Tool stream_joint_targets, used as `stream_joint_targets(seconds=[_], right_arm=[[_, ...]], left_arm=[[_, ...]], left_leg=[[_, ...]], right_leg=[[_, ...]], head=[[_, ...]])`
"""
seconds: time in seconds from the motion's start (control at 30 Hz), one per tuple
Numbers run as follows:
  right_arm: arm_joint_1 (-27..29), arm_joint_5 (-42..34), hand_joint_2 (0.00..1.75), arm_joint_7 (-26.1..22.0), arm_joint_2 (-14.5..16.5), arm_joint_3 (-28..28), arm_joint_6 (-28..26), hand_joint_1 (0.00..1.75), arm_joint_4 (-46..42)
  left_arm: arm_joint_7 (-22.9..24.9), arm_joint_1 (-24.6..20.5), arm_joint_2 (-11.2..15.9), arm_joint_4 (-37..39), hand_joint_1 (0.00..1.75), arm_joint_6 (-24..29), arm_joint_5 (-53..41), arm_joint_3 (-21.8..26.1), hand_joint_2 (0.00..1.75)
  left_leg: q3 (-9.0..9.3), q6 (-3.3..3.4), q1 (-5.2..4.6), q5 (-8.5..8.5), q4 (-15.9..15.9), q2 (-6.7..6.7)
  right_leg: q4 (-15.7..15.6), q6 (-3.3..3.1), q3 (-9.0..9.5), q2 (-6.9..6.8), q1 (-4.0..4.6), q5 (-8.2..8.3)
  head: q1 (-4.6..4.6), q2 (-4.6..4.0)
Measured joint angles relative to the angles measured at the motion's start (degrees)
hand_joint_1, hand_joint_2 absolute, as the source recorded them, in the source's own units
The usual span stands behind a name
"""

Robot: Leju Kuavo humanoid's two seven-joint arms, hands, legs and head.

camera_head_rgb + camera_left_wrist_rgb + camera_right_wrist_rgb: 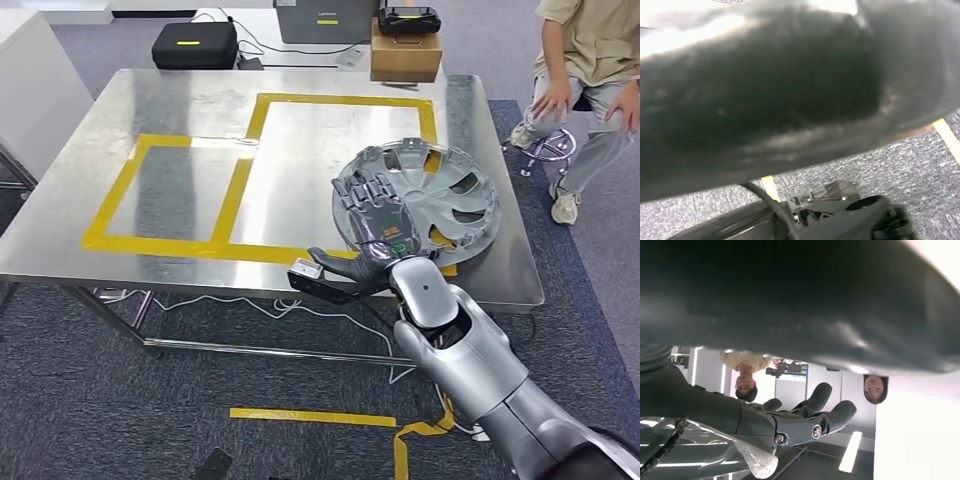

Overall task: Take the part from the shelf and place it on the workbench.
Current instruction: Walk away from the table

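The part is a silver wheel cover (pixel 426 195) — a hubcap with cut-out spokes — lying on the steel tabletop (pixel 189 100) at about four o'clock, over the corner of the yellow tape outline (pixel 226 200) and close to the near right edge. The right hand (pixel 377 225) lies across the cover's near-left rim, fingers stretched over the top and thumb tucked at the tabletop's edge; whether it grasps the rim or merely rests on it cannot be told. The placing step looks nearly finished. The next move calls for freeing the fingers and lifting clear without dragging the cover — it sits near the edge. A person (pixel 585 60) sits at two o'clock.
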Motion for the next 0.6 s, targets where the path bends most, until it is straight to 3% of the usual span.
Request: stream_joint_targets(seconds=[0.03, 0.1, 0.13, 0.23, 0.3, 0.37, 0.43, 0.47, 0.5, 0.6], right_arm=[[0.0, 0.0, 0.0, 0.0, 0.0, 0.0, 0.0, 0.0, 0.0], [-0.1, 0.1, 0.0, 0.0, 0.0, 0.0, 0.0, 0.0, 0.0], [-0.1, 0.1, 0.0, 0.0, 0.0, 0.0, 0.0, 0.0, 0.0], [-0.2, 0.1, 0.0, 0.1, 0.0, 0.0, 0.0, 0.0, 0.0], [-0.2, 0.1, 0.0, 0.1, 0.0, 0.0, 0.0, 0.0, 0.0], [-0.2, 0.2, 0.0, 0.1, 0.0, 0.0, 0.0, 0.0, 0.0], [-0.1, 0.3, 0.0, 0.2, -0.1, 0.0, 0.0, 0.0, 0.0], [0.0, 0.3, 0.0, 0.2, -0.1, 0.0, 0.0, 0.0, 0.1], [0.0, 0.4, 0.0, 0.2, -0.2, 0.0, 0.0, 0.0, 0.1], [-0.2, 0.5, 0.0, 0.2, -0.2, 0.0, -0.2, 0.0, 0.0]], left_arm=[[0.0, 0.0, 0.0, 0.0, 0.0, 0.0, 0.0, 0.0, 0.0], [0.0, -0.1, 0.0, 0.0, 0.0, 0.0, 0.0, 0.0, 0.0], [0.0, -0.2, 0.0, 0.0, 0.0, 0.0, 0.0, 0.1, 0.0], [0.0, -0.1, 0.0, 0.0, 0.0, 0.0, 0.0, 0.2, 0.0], [0.0, -0.2, -0.1, 0.0, 0.0, 0.0, 0.0, 0.3, 0.0], [0.0, -0.2, -0.1, 0.0, 0.0, -0.1, 0.0, 0.4, 0.0], [0.0, -0.2, -0.1, 0.0, 0.0, -0.2, 0.0, 0.4, 0.0], [0.0, -0.2, -0.1, 0.0, 0.0, -0.2, 0.0, 0.4, 0.0], [0.0, -0.1, -0.1, 0.0, 0.0, -0.2, 0.0, 0.5, 0.0], [0.0, -0.2, -0.2, 0.0, 0.0, -0.2, 0.0, 0.5, 0.0]], left_leg=[[2.26, -0.05, 0.15, 1.85, -4.3, 0.0], [5.61, 0.08, 0.09, 3.9, -11.0, -0.07], [6.12, 0.29, -0.02, 4.09, -12.4, -0.11], [5.58, 1.52, -0.25, 4.59, -12.5, -0.09], [5.24, 2.45, -0.19, 5.18, -12.7, 0.04], [4.64, 3.09, -0.37, 5.64, -12.7, 0.15], [4.01, 3.42, -0.71, 6.05, -12.7, 0.18], [3.78, 3.48, -0.91, 6.22, -12.7, 0.18], [3.65, 3.5, -1.09, 6.35, -12.7, 0.16], [3.36, 3.27, -1.62, 6.61, -12.5, 0.15]], right_leg=[[0.1, 0.17, -0.08, 0.01, -0.07, 0.07], [0.4, 0.78, -0.42, 0.05, 0.05, 0.28], [0.5, 1.18, -0.62, 0.08, 0.12, 0.47], [0.4, 2.36, -1.19, 0.1, -0.02, 0.82], [3.4, 2.77, -2.74, 0.04, -0.12, -1.5], [11.0, 2.92, -5.93, 0.0, -0.1, -5.87], [17.2, 2.9, -8.18, 0.0, -0.04, -8.36], [17.3, 2.73, -7.75, 0.0, 0.01, -8.06], [14.9, 2.41, -6.08, 0.0, 0.11, -6.81], [3.1, 0.94, 1.2, -0.09, 0.72, -2.99]], head=[[-0.01, 0.0], [-0.01, 0.01], [-0.01, 0.01], [0.03, 0.02], [0.13, 0.02], [0.19, 0.01], [0.17, 0.02], [0.17, 0.02], [0.17, 0.02], [0.1, 0.0]])
